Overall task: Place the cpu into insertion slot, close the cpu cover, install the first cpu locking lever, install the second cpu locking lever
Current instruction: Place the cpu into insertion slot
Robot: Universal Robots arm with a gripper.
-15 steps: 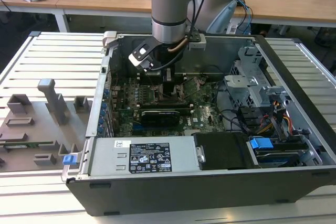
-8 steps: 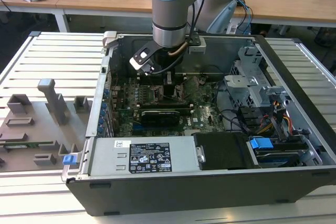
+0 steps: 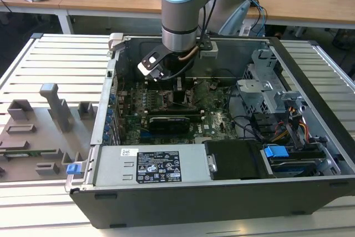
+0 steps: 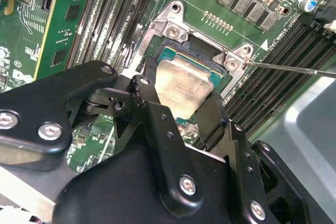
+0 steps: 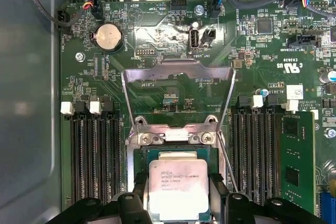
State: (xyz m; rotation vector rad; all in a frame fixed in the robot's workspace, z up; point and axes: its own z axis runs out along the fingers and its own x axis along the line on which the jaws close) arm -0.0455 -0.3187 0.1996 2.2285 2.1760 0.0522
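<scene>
There is one cpu point(image 5: 174, 187), one insertion slot point(image 4: 176, 43) and one cpu cover point(image 5: 178, 72). One gripper point(image 5: 178, 190) has two fingers point(image 5: 140, 184). Near a corner of the motherboard point(image 5: 249, 82) I count one coin battery point(image 5: 107, 36). The memory slots point(image 5: 97, 156) seem to be four at each side of the socket, so eight.

Support: pale slatted metal table point(image 3: 61, 54), spanning the frame of the exterior view. Directly on it: open dark computer case point(image 3: 222, 195), centre to right of frame, lying on its side. Also on it: flat grey fixture board point(image 3: 39, 142) with raised blocks, lower left, just beside the case.
</scene>
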